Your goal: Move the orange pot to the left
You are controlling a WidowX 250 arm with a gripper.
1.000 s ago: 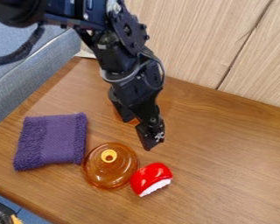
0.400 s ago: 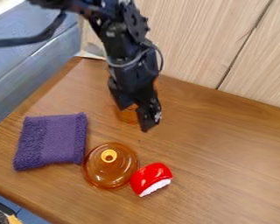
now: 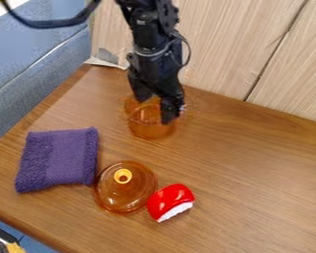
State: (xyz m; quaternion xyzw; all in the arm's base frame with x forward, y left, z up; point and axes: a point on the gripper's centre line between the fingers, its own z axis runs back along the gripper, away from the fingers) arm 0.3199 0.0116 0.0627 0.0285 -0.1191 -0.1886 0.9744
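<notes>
Pincer [image 3: 154,109]: we see it wide, its fingers apart at the orange pot [image 3: 150,129]; touching or not, we cannot tell
Pot's place: on the tabletop [image 3: 246,163], near the wood panel [image 3: 220,49], more of it showing than before
Arm [image 3: 154,64]: we see it shifted toward the panel
Purple cloth [image 3: 58,159], amber lid [image 3: 124,190]: unmoved

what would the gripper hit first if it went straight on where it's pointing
The orange pot, most likely: the gripper points down at it, fingers apart. Depth is hard to judge here, so it may already be touching the rim.
</notes>
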